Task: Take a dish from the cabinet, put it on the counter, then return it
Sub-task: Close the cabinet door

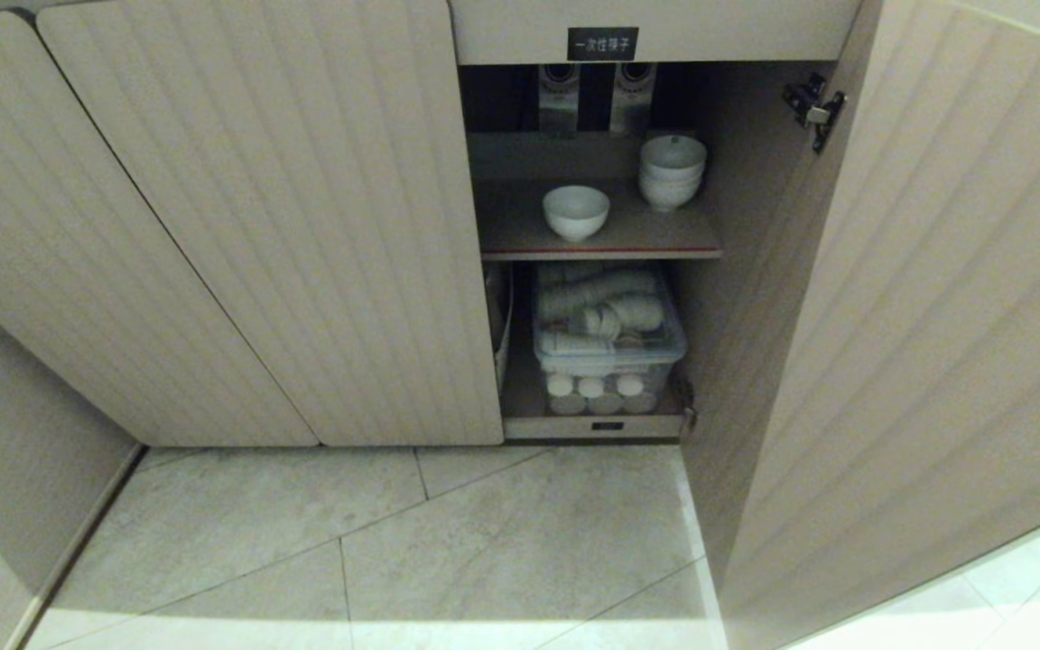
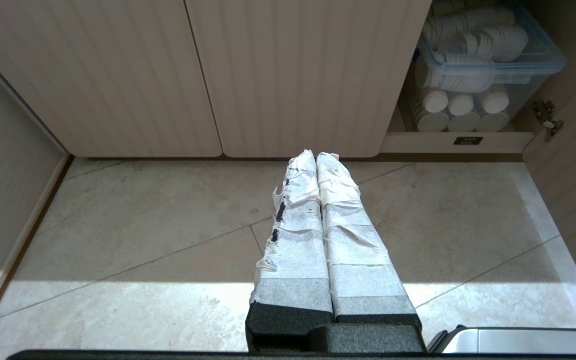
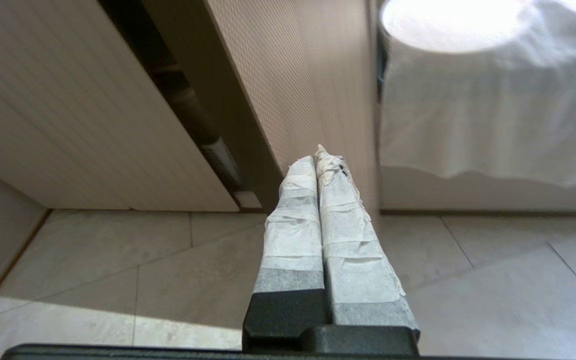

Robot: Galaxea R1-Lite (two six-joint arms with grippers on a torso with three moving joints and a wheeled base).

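Note:
A small white footed bowl, the dish [image 1: 576,211], stands alone on the grey-brown shelf [image 1: 601,244] inside the open cabinet [image 1: 303,226]. The counter is out of view. Neither arm shows in the head view. In the left wrist view my left gripper [image 2: 316,156] is shut with nothing in it, low over the floor tiles in front of the closed ribbed doors. In the right wrist view my right gripper [image 3: 322,155] is shut and empty, its taped fingers pressed together, close to the open door's [image 3: 313,85] edge.
A stack of like white bowls [image 1: 672,170] stands at the back right of the shelf. Below it a clear lidded bin [image 1: 606,338] holds white cups. The open door [image 1: 926,343] swings out on the right. A white cloth [image 3: 488,110] hangs beyond the door.

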